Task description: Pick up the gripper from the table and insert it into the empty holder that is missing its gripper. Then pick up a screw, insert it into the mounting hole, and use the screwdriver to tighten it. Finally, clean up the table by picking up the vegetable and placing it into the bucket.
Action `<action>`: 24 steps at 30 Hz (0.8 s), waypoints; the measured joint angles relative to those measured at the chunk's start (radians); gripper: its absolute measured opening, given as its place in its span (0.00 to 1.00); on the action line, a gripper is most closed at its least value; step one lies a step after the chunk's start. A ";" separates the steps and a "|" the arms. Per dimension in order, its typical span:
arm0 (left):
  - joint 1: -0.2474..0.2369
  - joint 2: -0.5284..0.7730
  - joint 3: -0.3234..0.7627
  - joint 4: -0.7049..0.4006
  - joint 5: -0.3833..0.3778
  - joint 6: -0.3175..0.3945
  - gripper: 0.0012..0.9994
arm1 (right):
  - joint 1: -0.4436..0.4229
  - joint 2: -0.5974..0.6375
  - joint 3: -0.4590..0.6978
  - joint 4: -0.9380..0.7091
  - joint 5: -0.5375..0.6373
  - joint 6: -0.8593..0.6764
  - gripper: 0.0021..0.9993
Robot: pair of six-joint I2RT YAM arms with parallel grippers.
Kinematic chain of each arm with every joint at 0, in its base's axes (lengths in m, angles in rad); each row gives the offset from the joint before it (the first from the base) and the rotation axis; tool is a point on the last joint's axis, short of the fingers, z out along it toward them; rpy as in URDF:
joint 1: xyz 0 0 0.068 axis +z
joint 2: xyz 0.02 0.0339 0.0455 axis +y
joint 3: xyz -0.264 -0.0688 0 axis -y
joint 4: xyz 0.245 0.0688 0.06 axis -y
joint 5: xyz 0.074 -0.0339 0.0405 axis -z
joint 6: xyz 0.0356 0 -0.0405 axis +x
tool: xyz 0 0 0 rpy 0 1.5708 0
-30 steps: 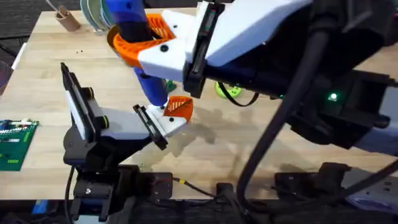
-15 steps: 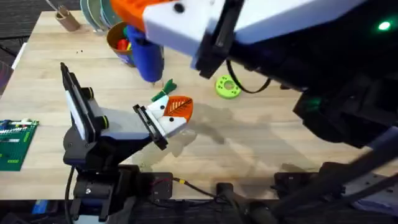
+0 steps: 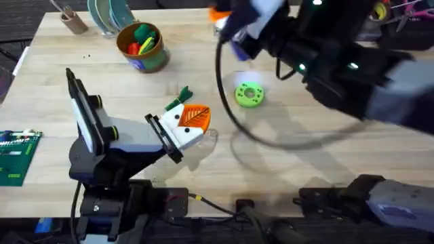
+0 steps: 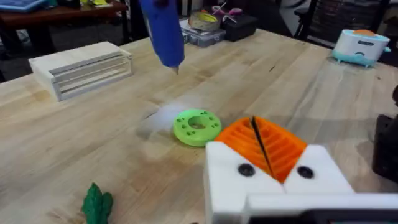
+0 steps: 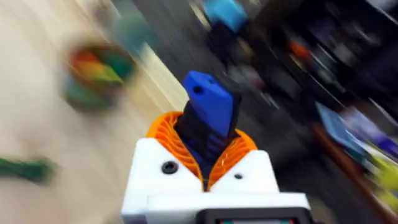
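Clamping the blue screwdriver (image 5: 208,109), the right hand (image 5: 205,165) risks dropping it; left hand (image 4: 261,146) sits together.

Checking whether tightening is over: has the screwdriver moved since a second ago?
Yes. In the overhead view the screwdriver, held in the right claw, has gone from above the left claw toward the table's far side, beyond the green ring disc.
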 joint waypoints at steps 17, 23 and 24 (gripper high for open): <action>0.000 0.000 0.000 0.000 0.000 0.000 0.01 | -0.219 0.456 0.000 -0.002 0.124 -0.697 0.03; 0.000 0.000 0.000 0.000 0.000 0.000 0.01 | -0.219 0.483 0.000 -0.014 0.131 -0.770 0.04; 0.000 0.000 0.000 0.000 0.000 0.000 0.01 | -0.219 0.484 0.000 -0.026 0.131 -0.771 0.12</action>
